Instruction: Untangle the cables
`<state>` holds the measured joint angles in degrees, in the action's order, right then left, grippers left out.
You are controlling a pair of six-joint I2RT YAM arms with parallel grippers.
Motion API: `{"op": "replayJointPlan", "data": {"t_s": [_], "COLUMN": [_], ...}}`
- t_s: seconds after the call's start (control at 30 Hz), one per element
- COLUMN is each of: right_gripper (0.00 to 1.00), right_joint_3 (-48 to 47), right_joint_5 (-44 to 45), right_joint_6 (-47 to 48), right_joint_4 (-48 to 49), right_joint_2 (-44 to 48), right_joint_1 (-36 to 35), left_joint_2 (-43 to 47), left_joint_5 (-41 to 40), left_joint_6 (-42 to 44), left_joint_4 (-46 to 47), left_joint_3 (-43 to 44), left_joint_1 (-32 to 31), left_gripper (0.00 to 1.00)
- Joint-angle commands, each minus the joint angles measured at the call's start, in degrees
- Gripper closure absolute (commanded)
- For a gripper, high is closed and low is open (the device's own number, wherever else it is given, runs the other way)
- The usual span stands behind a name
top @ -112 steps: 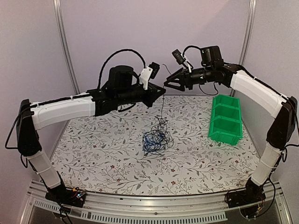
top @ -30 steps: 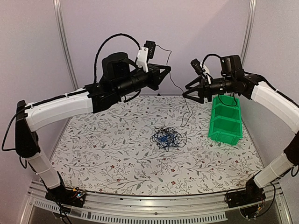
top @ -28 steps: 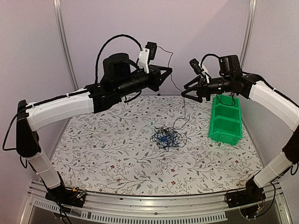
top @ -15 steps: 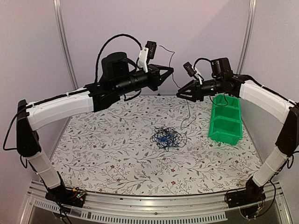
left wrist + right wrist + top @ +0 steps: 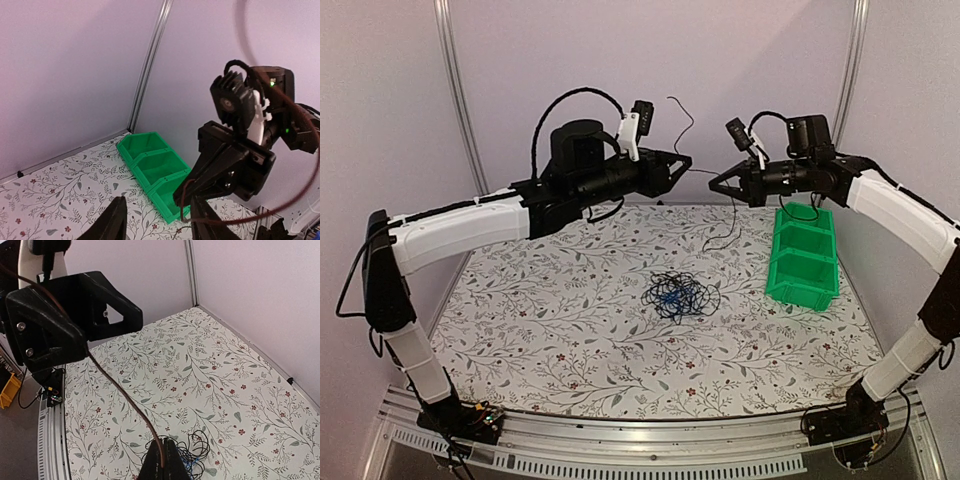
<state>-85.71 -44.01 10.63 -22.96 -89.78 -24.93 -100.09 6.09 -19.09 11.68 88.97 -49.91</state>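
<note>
Right gripper (image 5: 162, 460) pinches a thin cable (image 5: 120, 387) in mid-air; left gripper (image 5: 157, 222) faces it, jaws parted.

**Left arm** (image 5: 470, 225): rises from the near-left base. The white forearm slants up and to the right and is held high.
**Left wrist** (image 5: 610, 180): roughly level, pointing right.
**Left jaws**: parted, with the tips facing the right jaws, near but apart.
**Right arm** (image 5: 900, 210): rises from the near-right base. The elbow is far out to the right, and the forearm slants up and to the left.
**Right wrist** (image 5: 800, 175): pointing left and slightly down.
**Right jaws**: pressed together on a thin cable (image 5: 125, 395).
</note>
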Motion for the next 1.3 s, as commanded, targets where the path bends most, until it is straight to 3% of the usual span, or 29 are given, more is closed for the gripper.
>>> {"op": "replayJointPlan", "data": {"t_s": [0.0, 0.37, 0.83, 1.27], "right_gripper": [1.00, 1.00, 1.00, 1.00], "right_joint_3": [2.8, 12.6, 23.2, 26.0], "right_joint_5": [2.9, 10.8, 16.0, 17.2], "right_joint_6": [-1.6, 2.6, 7.6, 2.4], "right_joint_4": [-0.4, -1.8, -1.2, 4.5], "right_joint_2": [4.9, 10.5, 11.2, 5.9], "right_joint_1": [6.0, 20.4, 27.0, 33.8], "left_joint_2": [-0.6, 2.8, 0.4, -0.6], "left_joint_5": [-4.5, -3.6, -0.5, 0.8], "left_joint_6": [-3.9, -4.0, -5.0, -4.8], "left_joint_4": [-4.0, -4.6, -5.1, -6.0], "left_joint_3": [-1.3, -9.0, -7.1, -6.0], "left_joint_1": [2.2, 2.7, 3.2, 3.2], "left_gripper": [0.49, 0.45, 0.47, 0.48]}}
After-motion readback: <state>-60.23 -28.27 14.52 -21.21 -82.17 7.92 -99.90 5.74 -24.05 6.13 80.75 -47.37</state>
